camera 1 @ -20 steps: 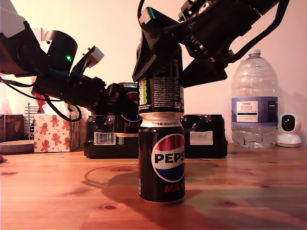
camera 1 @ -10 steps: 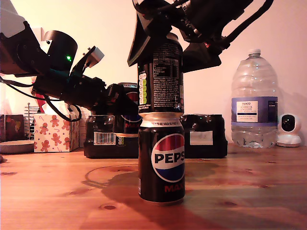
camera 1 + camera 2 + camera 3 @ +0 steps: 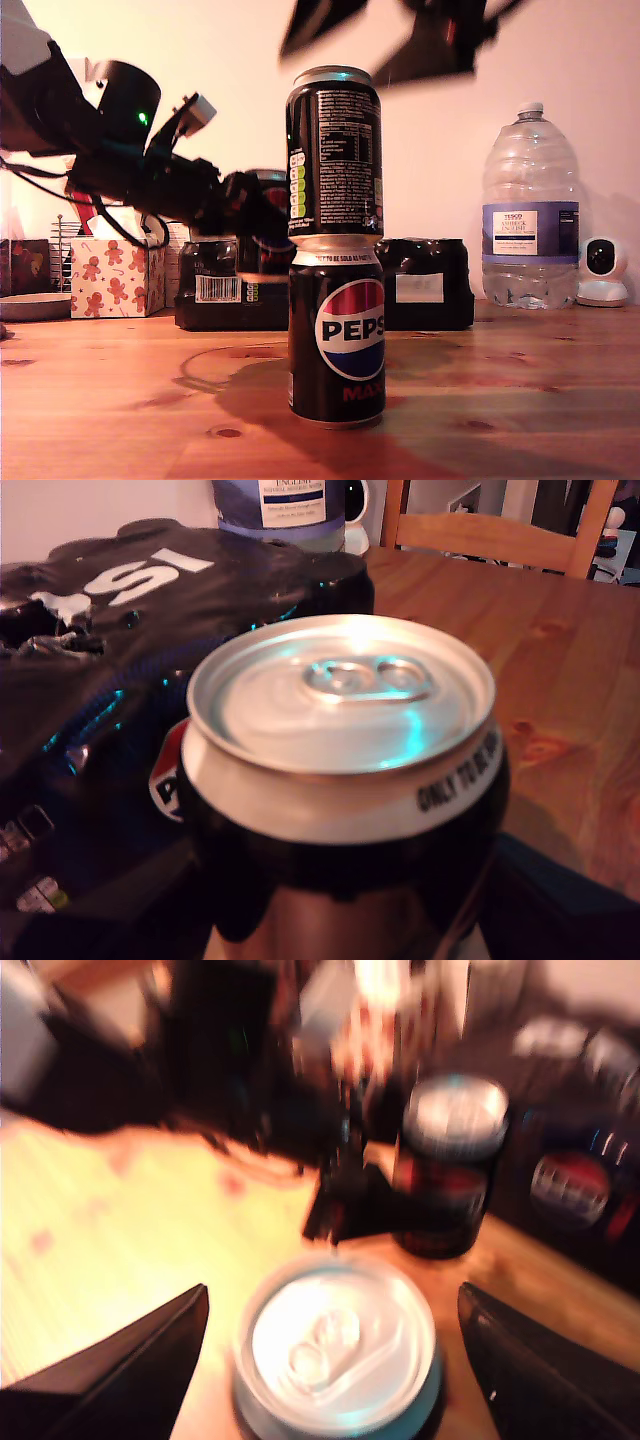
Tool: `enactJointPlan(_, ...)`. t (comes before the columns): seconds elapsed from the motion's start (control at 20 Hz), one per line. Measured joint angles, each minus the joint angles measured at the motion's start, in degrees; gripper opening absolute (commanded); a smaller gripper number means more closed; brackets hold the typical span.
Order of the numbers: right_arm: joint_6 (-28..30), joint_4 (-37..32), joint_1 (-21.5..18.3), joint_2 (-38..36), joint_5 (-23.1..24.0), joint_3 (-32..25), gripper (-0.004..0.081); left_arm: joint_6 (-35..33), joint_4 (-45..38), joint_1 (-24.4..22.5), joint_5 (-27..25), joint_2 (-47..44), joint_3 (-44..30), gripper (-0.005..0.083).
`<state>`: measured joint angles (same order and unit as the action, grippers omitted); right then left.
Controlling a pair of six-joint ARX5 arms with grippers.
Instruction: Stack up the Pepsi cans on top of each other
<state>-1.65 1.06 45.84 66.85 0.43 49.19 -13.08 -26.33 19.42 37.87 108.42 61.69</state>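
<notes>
Two Pepsi cans (image 3: 335,245) stand stacked on the desk (image 3: 520,400); the second pincer (image 3: 330,1335) hovers spread open above them, while the first pincer grips a third can (image 3: 340,780) for stacking.

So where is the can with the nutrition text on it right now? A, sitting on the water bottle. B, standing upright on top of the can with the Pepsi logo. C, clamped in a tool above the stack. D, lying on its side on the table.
B: the text can stands upright on the logo can, and my second tool hangs open above it, touching nothing.
</notes>
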Motion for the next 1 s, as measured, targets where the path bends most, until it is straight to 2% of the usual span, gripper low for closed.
enactJointPlan(0.3,0.0,5.8,0.0,-4.3,0.0,4.9,0.0721,0.0,0.5,0.0,0.1,-4.7,0.0,0.0302)
enactJointPlan(0.4,0.1,10.4,0.0,-5.6,0.0,7.1,0.0677,0.0,2.1,0.0,0.1,-6.1,0.0,0.0302)
enactJointPlan(0.5,0.1,15.1,0.0,-6.7,0.1,10.0,0.0486,0.0,4.0,0.0,0.1,-7.5,0.0,0.0302)
enactJointPlan(0.65,0.1,20.4,0.0,-8.2,0.2,13.8,0.007,-0.2,8.6,0.0,0.1,-10.6,0.0,0.0302)
enactJointPlan(0.7,0.1,21.6,0.0,-8.7,0.2,14.6,-0.0022,-0.2,9.8,0.0,0.1,-11.9,0.0,0.0302)
enactJointPlan(0.8,0.1,24.0,0.0,-9.6,0.5,15.2,-0.001,-0.2,12.4,0.0,0.2,-14.6,0.0,0.0302)
enactJointPlan(1.0,0.2,30.4,0.0,-11.5,6.4,15.2,-0.001,-0.2,16.1,0.0,2.4,-18.0,0.0,0.0302)
